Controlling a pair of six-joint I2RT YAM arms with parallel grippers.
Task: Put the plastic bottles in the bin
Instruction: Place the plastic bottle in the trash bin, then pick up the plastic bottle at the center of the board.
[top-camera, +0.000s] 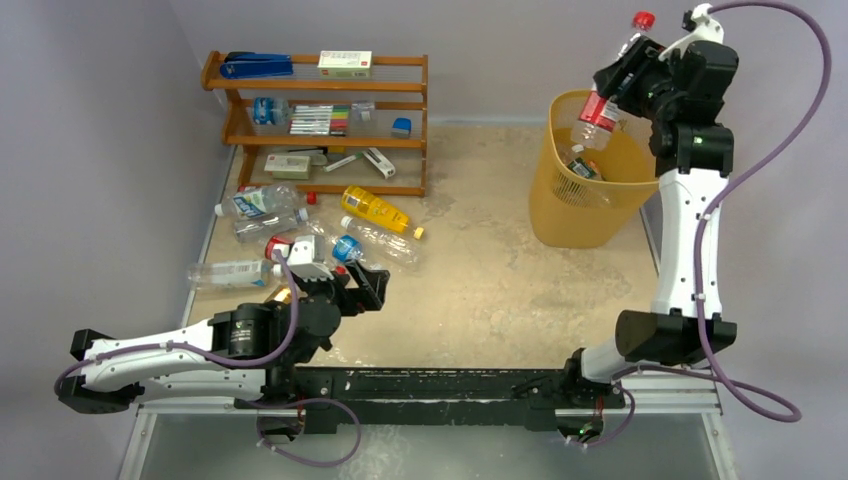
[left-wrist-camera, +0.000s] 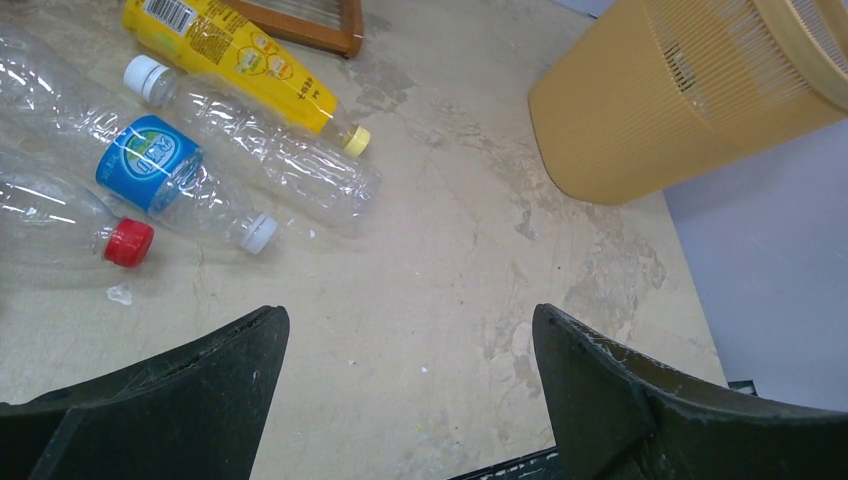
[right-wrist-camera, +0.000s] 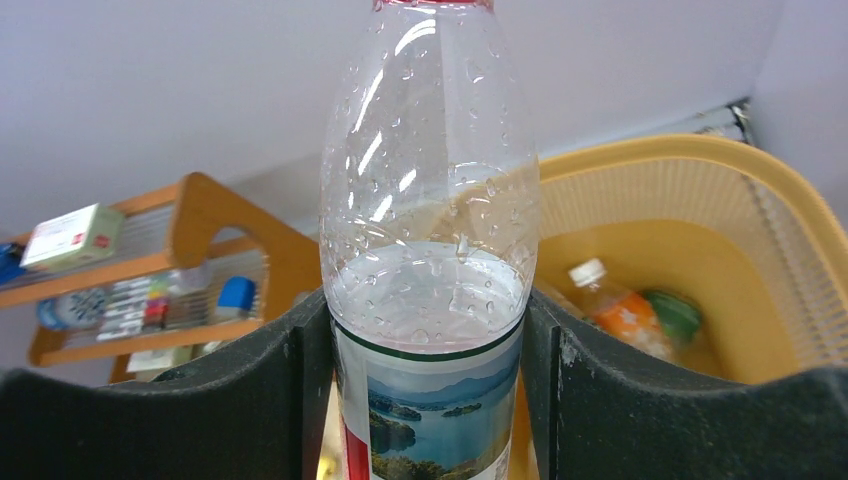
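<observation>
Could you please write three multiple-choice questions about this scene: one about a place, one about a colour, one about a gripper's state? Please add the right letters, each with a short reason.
1. Where is the clear bottle that the right gripper holds, relative to the bin?
A. fully inside it
B. raised over its rim
C. far to its left

2. What colour is the cap of the yellow bottle?
A. yellow
B. red
C. blue

3. In what state is the left gripper?
A. shut on a bottle
B. shut, empty
C. open, empty

Answers:
1 B: the top view shows the bottle's lower end over the rim.
2 A: the left wrist view shows a yellow cap on it.
3 C: its jaws stand wide apart, with only bare table between them.
</observation>
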